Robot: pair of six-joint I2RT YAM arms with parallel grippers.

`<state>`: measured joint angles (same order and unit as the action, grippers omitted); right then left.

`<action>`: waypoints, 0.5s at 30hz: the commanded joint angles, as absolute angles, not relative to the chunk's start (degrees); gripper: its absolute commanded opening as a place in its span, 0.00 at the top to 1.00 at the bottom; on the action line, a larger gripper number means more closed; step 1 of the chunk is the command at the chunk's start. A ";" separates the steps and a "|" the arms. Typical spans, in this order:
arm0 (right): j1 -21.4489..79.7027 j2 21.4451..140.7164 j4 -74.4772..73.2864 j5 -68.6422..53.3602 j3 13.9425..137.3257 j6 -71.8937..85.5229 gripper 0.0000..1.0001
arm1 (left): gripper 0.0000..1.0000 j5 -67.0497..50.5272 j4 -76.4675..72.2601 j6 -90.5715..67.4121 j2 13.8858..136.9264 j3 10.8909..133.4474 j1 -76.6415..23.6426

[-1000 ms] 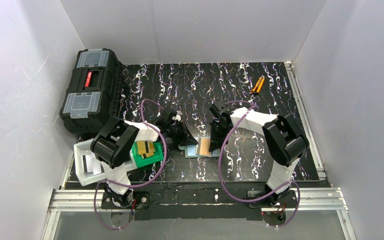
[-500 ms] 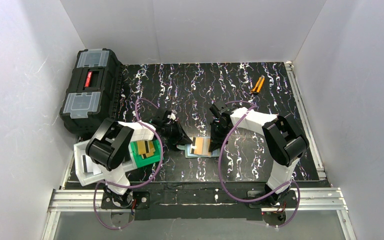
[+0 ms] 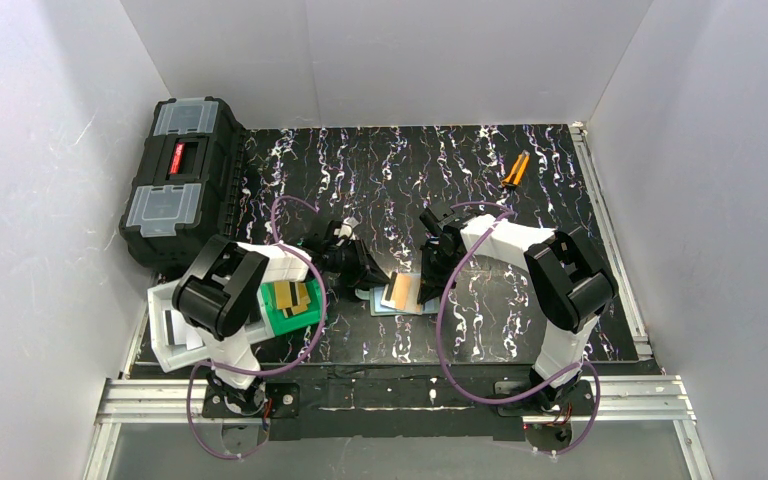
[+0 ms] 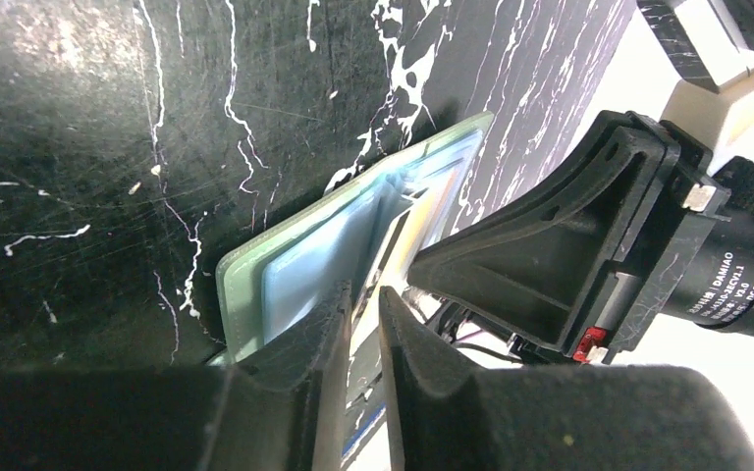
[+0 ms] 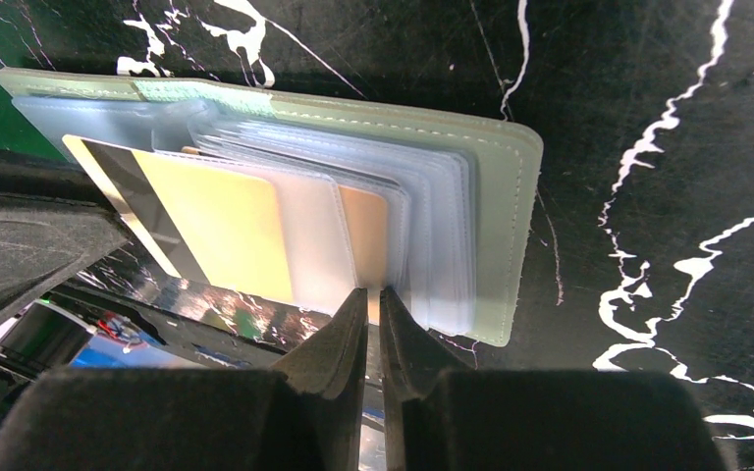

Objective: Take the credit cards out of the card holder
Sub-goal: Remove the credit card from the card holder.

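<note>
Black toolbox point(image 3: 182, 180) back left; green bin point(image 3: 295, 322) beside the left arm; orange tool point(image 3: 513, 170) far right, well apart. Card holder point(image 5: 496, 196) lies open mid-mat. Left gripper point(image 4: 361, 294), low and reaching rightward, is opening beside a gold credit card point(image 5: 218, 228) half out of a pocket. Right gripper point(image 5: 374, 292) is closed on the holder's clear sleeve edge. Black marbled mat point(image 3: 390, 170), white walls.

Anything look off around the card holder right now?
Only one thing sits askew: a gold card with a dark stripe lies slanted, about half out of the open card holder, pointing toward the left pincer. That fits the job of taking cards out. Nothing looks spilled or damaged.
</note>
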<state>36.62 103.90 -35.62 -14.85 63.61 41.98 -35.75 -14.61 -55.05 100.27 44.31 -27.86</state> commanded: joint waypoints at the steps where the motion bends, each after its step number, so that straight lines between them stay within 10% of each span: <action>1: 37.44 109.02 -33.32 -8.45 60.73 40.76 0.83 | 0.82 -38.84 -14.86 -54.55 101.59 44.21 -28.32; 15: 37.44 109.49 -33.42 -8.65 60.97 40.59 0.83 | 0.75 -40.55 -15.73 -54.74 103.38 44.68 -29.32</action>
<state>36.49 104.03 -35.59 -15.22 63.64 41.98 -38.74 -15.84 -55.09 102.78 44.31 -28.40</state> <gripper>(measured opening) 0.170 0.254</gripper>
